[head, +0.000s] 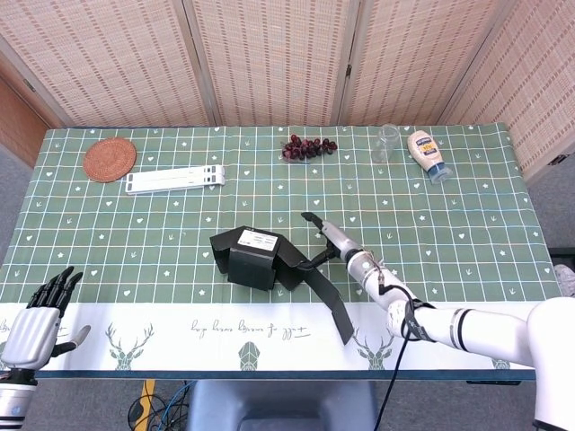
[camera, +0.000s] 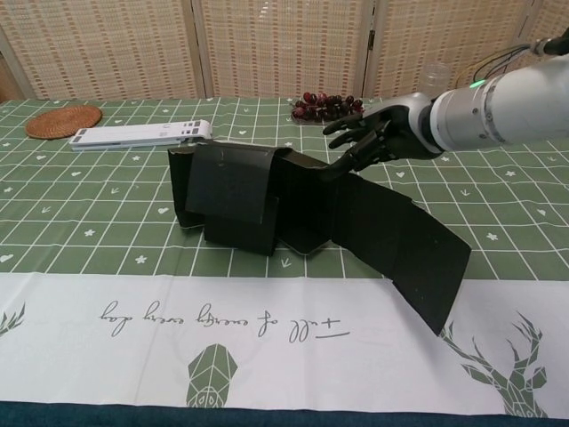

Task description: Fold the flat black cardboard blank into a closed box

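Observation:
The black cardboard blank (head: 252, 260) lies partly folded on the green cloth, a white label on its top panel. In the chest view its boxy part (camera: 236, 200) rests on the table and one long flap (camera: 404, 249) slopes toward the front right. My right hand (camera: 369, 138) hovers just behind the flap's root with fingers spread; its lower fingertips (camera: 340, 167) touch the cardboard's edge. In the head view the right hand (head: 328, 241) is to the right of the blank. My left hand (head: 36, 316) is at the near left table edge, fingers apart, holding nothing.
Along the far side of the table are a woven coaster (head: 110, 159), a white folded stand (head: 175, 179), a bunch of grapes (head: 308, 146), a clear glass (head: 387, 142) and a squeeze bottle (head: 427, 154). A white cloth strip with deer prints (camera: 267, 320) runs along the near edge.

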Tool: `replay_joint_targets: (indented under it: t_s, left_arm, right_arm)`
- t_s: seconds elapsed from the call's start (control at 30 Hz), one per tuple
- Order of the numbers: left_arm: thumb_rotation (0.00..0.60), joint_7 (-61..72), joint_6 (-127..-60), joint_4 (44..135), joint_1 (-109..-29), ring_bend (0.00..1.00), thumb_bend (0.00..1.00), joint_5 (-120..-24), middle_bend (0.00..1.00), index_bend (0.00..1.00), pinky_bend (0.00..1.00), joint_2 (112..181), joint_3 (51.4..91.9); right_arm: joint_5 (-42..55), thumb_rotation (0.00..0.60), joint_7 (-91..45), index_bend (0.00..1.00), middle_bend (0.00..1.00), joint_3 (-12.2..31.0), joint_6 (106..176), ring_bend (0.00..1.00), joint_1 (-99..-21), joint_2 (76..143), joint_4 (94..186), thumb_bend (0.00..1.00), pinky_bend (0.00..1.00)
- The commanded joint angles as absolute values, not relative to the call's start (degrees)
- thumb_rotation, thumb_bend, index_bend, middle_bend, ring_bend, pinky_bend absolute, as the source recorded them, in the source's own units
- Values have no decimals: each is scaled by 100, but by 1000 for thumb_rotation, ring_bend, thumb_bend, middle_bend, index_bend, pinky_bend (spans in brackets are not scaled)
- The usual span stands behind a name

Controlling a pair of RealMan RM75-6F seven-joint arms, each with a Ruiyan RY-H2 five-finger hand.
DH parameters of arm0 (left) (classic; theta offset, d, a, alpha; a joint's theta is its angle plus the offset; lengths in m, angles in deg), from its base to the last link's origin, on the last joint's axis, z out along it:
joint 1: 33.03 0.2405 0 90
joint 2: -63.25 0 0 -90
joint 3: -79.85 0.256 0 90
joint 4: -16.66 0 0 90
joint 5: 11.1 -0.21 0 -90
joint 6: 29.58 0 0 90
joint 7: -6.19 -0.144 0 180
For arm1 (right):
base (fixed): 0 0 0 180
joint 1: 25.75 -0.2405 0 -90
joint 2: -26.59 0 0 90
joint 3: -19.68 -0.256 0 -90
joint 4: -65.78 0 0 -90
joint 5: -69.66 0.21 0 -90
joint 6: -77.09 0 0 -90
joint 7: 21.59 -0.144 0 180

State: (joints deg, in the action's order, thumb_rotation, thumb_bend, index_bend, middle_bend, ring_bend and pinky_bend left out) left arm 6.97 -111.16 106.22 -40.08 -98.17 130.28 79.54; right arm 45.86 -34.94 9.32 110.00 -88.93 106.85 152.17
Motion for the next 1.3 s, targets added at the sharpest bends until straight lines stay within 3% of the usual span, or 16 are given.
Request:
replay_joint_targets:
  t_s: [0.03,0.6,0.77,1.1,1.23,1.3]
  left_arm:
    - [600,692,-11111,10622,-4014,65,246,-9826,0,0,127,13032,7957]
    - [600,639,-11145,10673,-4000,65,246,-9841,0,0,126,13029,7967]
    - [600,635,-11182,10678,-3980,65,246,-9826,0,0,126,13000,7957]
    - [600,630,-11202,10676,-3984,65,247,-9825,0,0,126,12986,7936]
    - [600,625,-11241,10694,-3973,65,246,-9842,0,0,126,12974,7931]
    - [600,619,-11265,10705,-3963,65,247,-9853,0,0,126,12969,7933]
  right_arm:
    - [4492,600,-3288,0,0,1010,11259,0,-8822,10825,15070,35,2]
    - [4554,600,-2483,0,0,745,12448,0,-8531,11390,14552,21,0]
    - [4056,600,-2409,0,0,625,12809,0,-8365,11522,14449,46,0]
    - [2048,600,-2417,0,1,560,13445,0,-7913,11031,15594,49,0]
    - [1893,600,-2317,3,98,552,13226,0,-7897,10828,16118,48,5]
    - [1958,600,-2230,38,156,570,13017,14,-7944,10779,16271,48,57]
